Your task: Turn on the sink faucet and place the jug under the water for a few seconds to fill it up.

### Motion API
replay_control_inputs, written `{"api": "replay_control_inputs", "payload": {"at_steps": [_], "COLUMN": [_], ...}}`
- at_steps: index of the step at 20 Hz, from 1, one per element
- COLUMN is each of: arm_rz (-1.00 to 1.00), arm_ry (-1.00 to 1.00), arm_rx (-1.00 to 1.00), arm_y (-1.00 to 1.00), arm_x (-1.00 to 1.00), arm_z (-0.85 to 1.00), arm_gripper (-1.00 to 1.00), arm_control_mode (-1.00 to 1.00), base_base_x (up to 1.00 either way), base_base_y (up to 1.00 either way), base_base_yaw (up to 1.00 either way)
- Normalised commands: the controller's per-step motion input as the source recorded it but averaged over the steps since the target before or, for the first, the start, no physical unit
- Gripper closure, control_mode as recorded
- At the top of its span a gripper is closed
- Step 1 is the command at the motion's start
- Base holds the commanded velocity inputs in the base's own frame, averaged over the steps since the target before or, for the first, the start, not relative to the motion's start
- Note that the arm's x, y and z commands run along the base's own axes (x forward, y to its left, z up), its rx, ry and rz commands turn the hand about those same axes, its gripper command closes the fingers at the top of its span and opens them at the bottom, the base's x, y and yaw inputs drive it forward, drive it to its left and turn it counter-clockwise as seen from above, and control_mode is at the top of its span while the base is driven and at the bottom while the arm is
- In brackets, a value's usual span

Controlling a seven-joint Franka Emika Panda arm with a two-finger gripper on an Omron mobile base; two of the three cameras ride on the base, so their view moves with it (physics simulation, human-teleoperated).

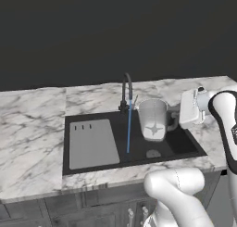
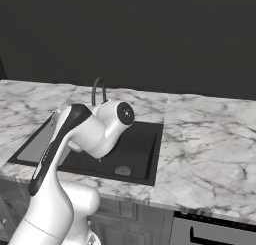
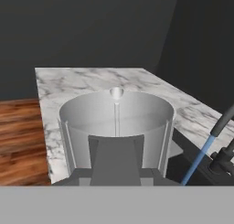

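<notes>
Veined marble counter (image 1: 32,129), translucent tapered jug (image 1: 153,120), pencil-thin water (image 1: 129,129)

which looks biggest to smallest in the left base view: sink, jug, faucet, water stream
1. sink, by far the largest.
2. jug.
3. faucet.
4. water stream: longer than the faucet, but much thinner.

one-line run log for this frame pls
faucet: on | water: streaming into sink | jug: held upright over basin, beside stream, not under it | claw: shut on jug handle
</notes>
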Motion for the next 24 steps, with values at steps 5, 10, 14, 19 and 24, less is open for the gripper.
{"api": "replay_control_inputs", "payload": {"at_steps": [5,10,14,19,24], "arm_rz": [0.00,0.01,0.01,0.01,0.02], "arm_ry": [0.00,0.00,0.00,0.04,0.10], "arm_rx": [0.01,0.04,0.03,0.01,0.00], "arm_y": [-0.12,-0.33,-0.36,-0.26,-0.07], "arm_x": [0.04,0.14,0.22,0.33,0.33], "arm_z": [0.00,0.00,-0.06,-0.21,-0.26], "arm_gripper": [1.00,1.00,1.00,1.00,1.00], "arm_control_mode": [-1.00,-1.00,-1.00,-1.00,-1.00], "base_base_x": [0.14,0.00,0.00,0.00,0.00], "base_base_y": [-0.15,0.00,0.00,0.00,0.00], "base_base_yaw": [0.00,0.00,0.00,0.00,0.00]}}
